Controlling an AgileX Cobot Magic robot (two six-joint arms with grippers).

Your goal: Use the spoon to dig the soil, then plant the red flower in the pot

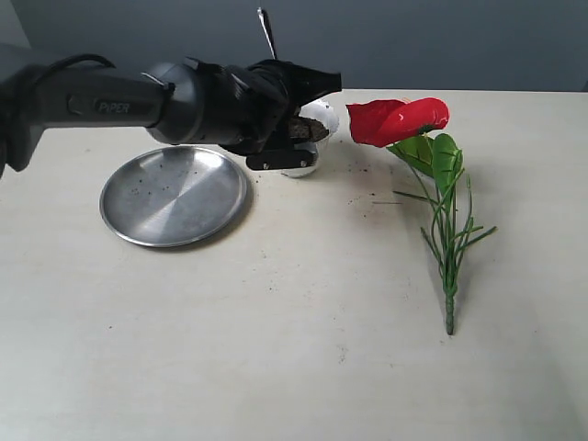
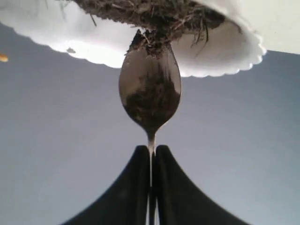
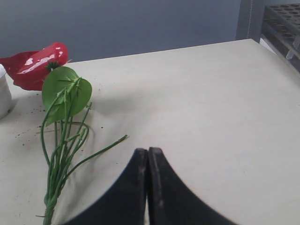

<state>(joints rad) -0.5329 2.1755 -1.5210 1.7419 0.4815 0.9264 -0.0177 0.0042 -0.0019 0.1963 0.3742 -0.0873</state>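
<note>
Silver spoon (image 2: 136, 75) caked with dark soil (image 2: 151, 104), tip apparently in white pot (image 2: 220, 51), left gripper (image 2: 150, 151) pinching handle, right gripper (image 3: 148, 152) closed

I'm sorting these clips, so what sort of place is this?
Likely a robot lab bench, not a garden: a pale table, a plain grey wall and a robot arm over a small pot.

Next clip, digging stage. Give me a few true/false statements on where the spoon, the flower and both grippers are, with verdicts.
1. The left gripper is shut on the spoon, whose bowl meets the soil in the pot. True.
2. The red flower stands planted in the pot. False: it lies on the table.
3. The right gripper holds the red flower. False: it is shut and empty.
4. The steel plate lies beside the pot. True.
</note>
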